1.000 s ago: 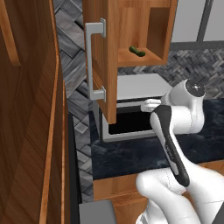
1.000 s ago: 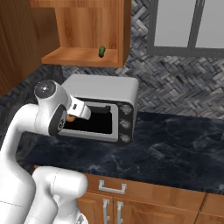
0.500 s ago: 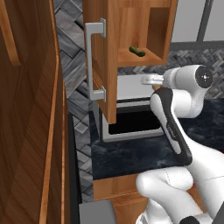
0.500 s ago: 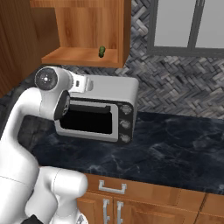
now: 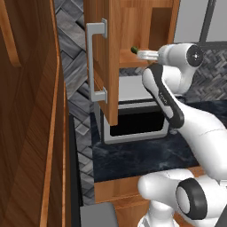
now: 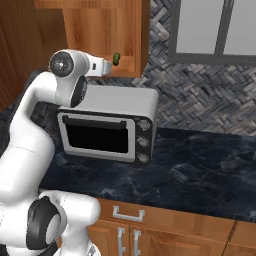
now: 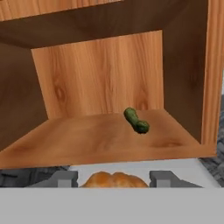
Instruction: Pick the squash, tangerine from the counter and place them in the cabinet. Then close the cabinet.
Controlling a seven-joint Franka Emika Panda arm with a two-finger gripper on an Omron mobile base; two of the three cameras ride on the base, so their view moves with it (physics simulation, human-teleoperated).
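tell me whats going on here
The robot arm is loading an open wall cabinet. The squash already lies on the cabinet shelf. The tool, raised level with the shelf edge above the toaster oven, grips the tangerine between its fingers, facing into the cabinet. The tangerine is not yet on the shelf, and the cabinet door hangs open, so closing it remains.

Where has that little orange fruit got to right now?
The tangerine sits between the gripper's fingers at the bottom of the hand view, just in front of the open cabinet where the squash lies.
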